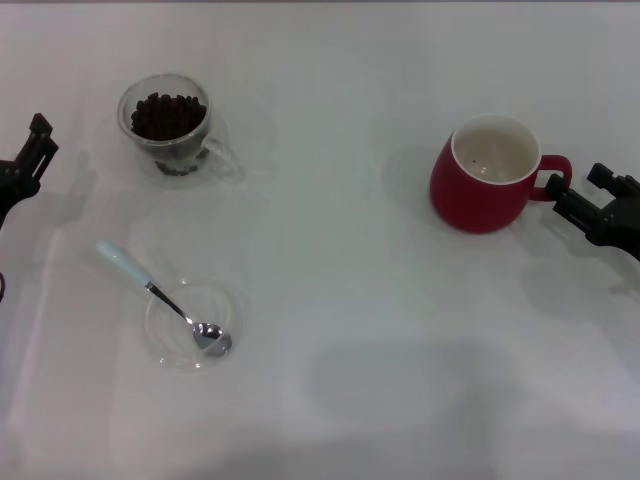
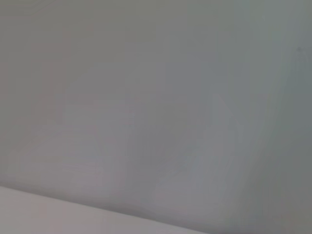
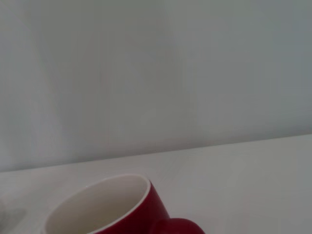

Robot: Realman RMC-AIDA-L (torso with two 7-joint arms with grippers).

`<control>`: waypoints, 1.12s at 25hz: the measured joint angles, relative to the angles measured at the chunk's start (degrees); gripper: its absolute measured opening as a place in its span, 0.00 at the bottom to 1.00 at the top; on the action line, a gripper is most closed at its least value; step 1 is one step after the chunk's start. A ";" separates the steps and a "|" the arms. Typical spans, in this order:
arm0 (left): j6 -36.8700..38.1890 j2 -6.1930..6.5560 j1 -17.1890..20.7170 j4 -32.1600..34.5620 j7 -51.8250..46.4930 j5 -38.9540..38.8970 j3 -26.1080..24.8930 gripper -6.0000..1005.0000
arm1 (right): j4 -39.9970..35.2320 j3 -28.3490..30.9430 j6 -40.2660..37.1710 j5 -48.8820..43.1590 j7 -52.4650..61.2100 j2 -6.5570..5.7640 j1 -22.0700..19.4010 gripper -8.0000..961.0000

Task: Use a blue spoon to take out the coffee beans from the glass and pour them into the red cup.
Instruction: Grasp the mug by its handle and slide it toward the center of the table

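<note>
Right end effector (image 1: 568,196) beside red cup (image 1: 487,175); coffee beans (image 1: 167,116) in glass (image 1: 170,129).

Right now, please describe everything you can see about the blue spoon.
The blue spoon is a small teaspoon with a shiny metal bowl, a thin metal neck and a pale light-blue handle. It lies slanted across the flat clear glass saucer: its bowl rests inside the saucer, and the handle reaches out over the rim toward the glass of coffee beans. Its bowl looks empty. No gripper touches it; the left gripper is off at the table's left edge.
</note>
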 joint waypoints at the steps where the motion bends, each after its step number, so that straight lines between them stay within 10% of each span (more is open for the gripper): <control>1: 0.01 0.00 0.07 0.05 0.00 -0.01 0.00 0.87 | 0.00 0.07 0.29 0.01 0.00 0.00 0.21 0.80; 13: 3.14 0.00 1.68 0.12 -0.01 -0.05 -0.35 0.88 | -1.68 0.64 2.45 0.33 -4.28 0.00 2.04 0.78; 28: 3.61 -0.09 2.38 0.32 -0.18 -0.54 -0.44 0.88 | -3.54 0.26 2.61 0.00 -9.20 0.00 2.15 0.34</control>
